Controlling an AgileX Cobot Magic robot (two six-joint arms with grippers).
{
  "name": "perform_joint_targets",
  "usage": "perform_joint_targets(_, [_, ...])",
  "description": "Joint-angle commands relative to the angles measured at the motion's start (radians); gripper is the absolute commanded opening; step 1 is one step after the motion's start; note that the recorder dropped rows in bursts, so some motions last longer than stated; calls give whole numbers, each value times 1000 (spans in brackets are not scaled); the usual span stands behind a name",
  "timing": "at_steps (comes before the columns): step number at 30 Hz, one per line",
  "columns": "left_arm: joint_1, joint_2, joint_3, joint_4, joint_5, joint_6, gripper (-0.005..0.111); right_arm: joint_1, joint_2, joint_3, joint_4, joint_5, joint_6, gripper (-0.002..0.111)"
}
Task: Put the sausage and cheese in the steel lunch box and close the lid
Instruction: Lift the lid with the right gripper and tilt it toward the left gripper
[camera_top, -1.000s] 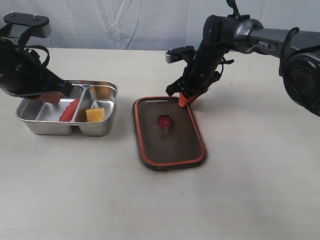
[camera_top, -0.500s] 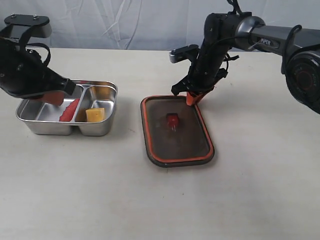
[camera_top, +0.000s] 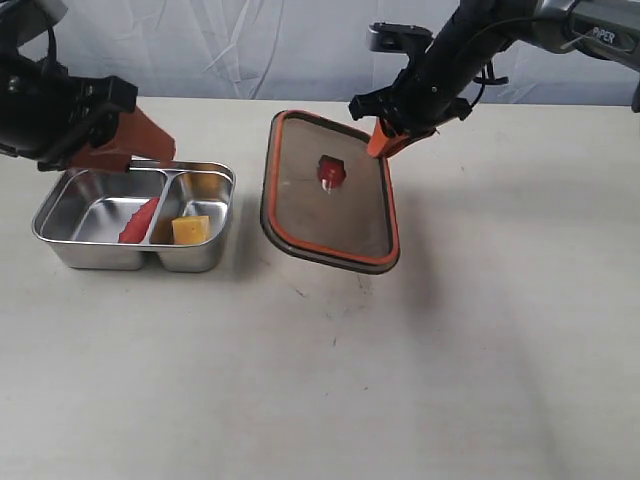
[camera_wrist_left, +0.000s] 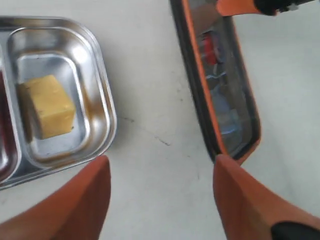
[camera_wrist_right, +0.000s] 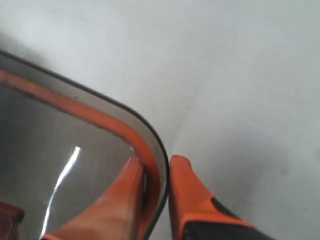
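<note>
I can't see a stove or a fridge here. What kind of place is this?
Probably a robot test lab, not a kitchen: there is a plain pale table, a white cloth backdrop, and a robot's right gripper holding a lid.

Robot lab setup, bare beige tabletop (camera_top: 480, 380), creased pale sheet backdrop (camera_top: 250, 45), 2 black robot arms, left arm (camera_top: 35, 105), right arm (camera_top: 455, 55).

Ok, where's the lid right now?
In the exterior view the lid hangs tilted above the table, pinched by the right gripper, just right of the steel lunch box.
</note>
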Motion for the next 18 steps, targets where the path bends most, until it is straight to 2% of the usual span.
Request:
perform_joint_targets(1, [6,-6,1,-106,18,58,58,-1,-14,-4,87,-1,-21,-1])
perform_joint_targets(7, [6,-6,1,-208,29,60,58,15,-15,-4,187,-1,-83,-1])
perform_joint_targets(18, [6,-6,1,-209,33,60,58,66,-19,-4,209,-45,-90,-1])
